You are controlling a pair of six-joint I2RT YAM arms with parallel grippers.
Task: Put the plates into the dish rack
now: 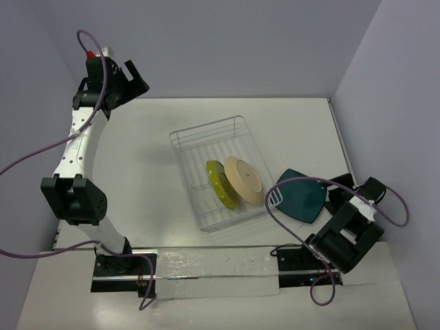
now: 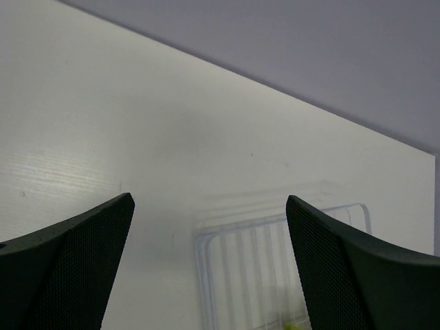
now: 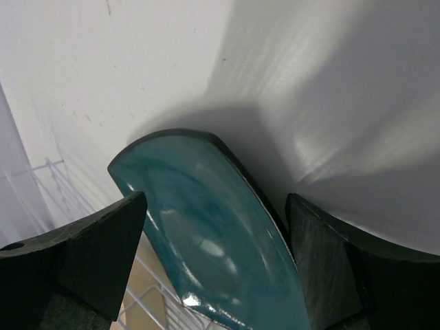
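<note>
2 of 3 are loaded: the yellow-green plate (image 1: 221, 184) and beige plate (image 1: 244, 180) stand in the dish rack (image 1: 206, 126), mid-frame. The teal plate (image 1: 300, 194) lies just right of it, beneath your open right end effector (image 3: 214, 199). Your left end effector (image 2: 210, 201), upper left, gapes empty.

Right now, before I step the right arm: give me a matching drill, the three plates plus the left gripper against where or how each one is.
Things:
1. yellow-green plate
2. beige plate
3. teal plate
4. left gripper

Places or states:
A. outside the dish rack, on its right side, between the fingers of the right gripper
B. open, nothing between its fingers
C. on edge in the dish rack, left one of the pair
D. on edge in the dish rack, right one of the pair

Pairs: 1-C, 2-D, 3-A, 4-B
</note>
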